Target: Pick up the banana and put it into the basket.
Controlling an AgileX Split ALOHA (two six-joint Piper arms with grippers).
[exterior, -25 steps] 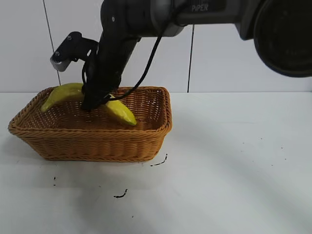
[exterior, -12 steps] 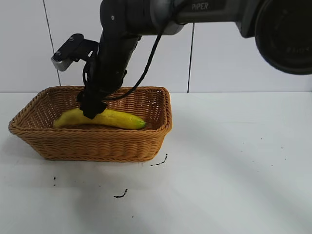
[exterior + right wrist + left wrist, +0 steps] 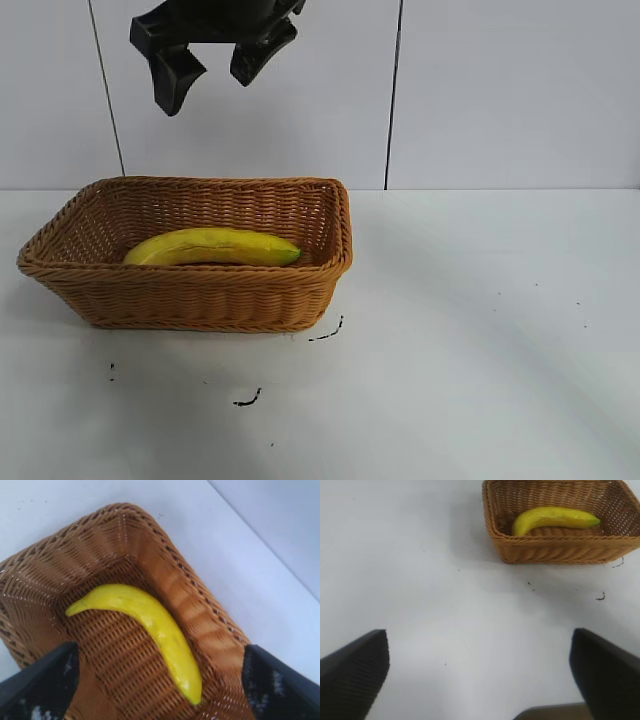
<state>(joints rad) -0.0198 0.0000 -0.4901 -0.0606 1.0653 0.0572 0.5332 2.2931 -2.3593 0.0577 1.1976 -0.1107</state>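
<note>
The yellow banana [image 3: 213, 246] lies flat inside the tan wicker basket [image 3: 190, 296] at the table's left. My right gripper [image 3: 207, 90] hangs open and empty high above the basket, well clear of the banana. In the right wrist view the banana [image 3: 150, 625] lies on the basket floor [image 3: 115, 680] between my spread fingers [image 3: 40, 680]. My left gripper [image 3: 480, 680] is open and empty over bare table, far from the basket [image 3: 560, 550], with the banana [image 3: 552, 518] seen inside it. The left arm is outside the exterior view.
The white table [image 3: 480, 330] has a few small black marks [image 3: 248, 399] in front of the basket. A white panelled wall [image 3: 500, 90] stands behind.
My right gripper let go of the banana, which settled flat on the basket floor. The gripper then rose straight up out of the basket, and the arm left most of the view.
</note>
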